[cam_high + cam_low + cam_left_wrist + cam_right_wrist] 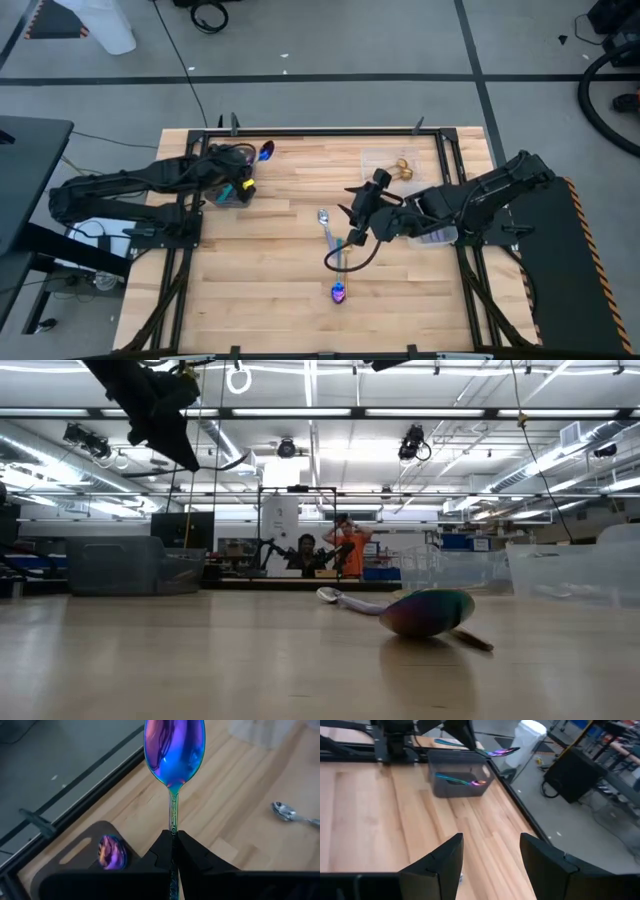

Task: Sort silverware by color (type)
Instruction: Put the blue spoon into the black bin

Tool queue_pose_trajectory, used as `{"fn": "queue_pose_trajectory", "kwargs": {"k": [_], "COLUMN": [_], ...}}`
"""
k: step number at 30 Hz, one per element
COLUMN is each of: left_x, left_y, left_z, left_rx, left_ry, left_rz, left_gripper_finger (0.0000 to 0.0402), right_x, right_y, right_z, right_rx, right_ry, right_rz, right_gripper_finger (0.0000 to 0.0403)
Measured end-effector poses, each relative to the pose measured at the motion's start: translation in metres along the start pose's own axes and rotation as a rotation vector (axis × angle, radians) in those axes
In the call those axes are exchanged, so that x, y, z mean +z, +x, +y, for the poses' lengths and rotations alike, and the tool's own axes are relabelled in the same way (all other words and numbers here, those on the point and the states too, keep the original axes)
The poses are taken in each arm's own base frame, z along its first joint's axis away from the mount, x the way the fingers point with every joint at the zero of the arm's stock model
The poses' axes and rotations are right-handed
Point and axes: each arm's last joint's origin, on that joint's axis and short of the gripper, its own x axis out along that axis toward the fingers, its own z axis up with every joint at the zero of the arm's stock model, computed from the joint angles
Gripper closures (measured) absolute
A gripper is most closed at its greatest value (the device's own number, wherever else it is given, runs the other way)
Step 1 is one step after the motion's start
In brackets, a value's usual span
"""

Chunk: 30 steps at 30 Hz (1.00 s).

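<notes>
Left gripper (175,851) is clamped on the handle of an iridescent spoon (174,750), held above the dark tray (232,190), probably to drop it there; right gripper (358,218), fingers apart, hovers over the silver spoon (325,222) mid-table.

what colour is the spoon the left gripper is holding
Iridescent purple-blue bowl on the spoon, pinched in the shut left gripper; clearest in the left wrist view.

Both arms are built of dark, near-black jointed segments with matte housings. The left arm (120,186) carries a small yellow marking near its wrist. The right arm (480,195) trails a thin black cable looping below its wrist. Each gripper ends in two black, wedge-shaped fingers (440,865).
</notes>
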Motion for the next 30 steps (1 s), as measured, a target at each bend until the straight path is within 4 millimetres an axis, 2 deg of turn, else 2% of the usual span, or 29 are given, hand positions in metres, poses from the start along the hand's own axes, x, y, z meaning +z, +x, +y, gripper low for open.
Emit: {"fn": "queue_pose_trajectory", "kwargs": {"k": [9,18,30], "left_x": [-0.01,-0.049,-0.068], "left_y": [0.008,0.034,0.056], "left_z": [0.002,0.009,0.02], "left_rx": [0.121,0.273,0.363], "left_ry": [0.013,0.047,-0.011], "left_rz": [0.068,0.145,0.106], "left_gripper_finger": [0.0383,0.0383,0.0383], "right_x": [-0.003,-0.002,0.0], "right_y": [0.0,0.0,0.0], "right_z": [-0.001,-0.001,-0.001], "right_rx": [-0.021,-0.026,-0.023], "right_ry": [-0.019,-0.012,-0.003], "right_rz": [0.021,0.013,-0.003], "right_gripper_finger": [0.0197,0.0197,0.0197]}}
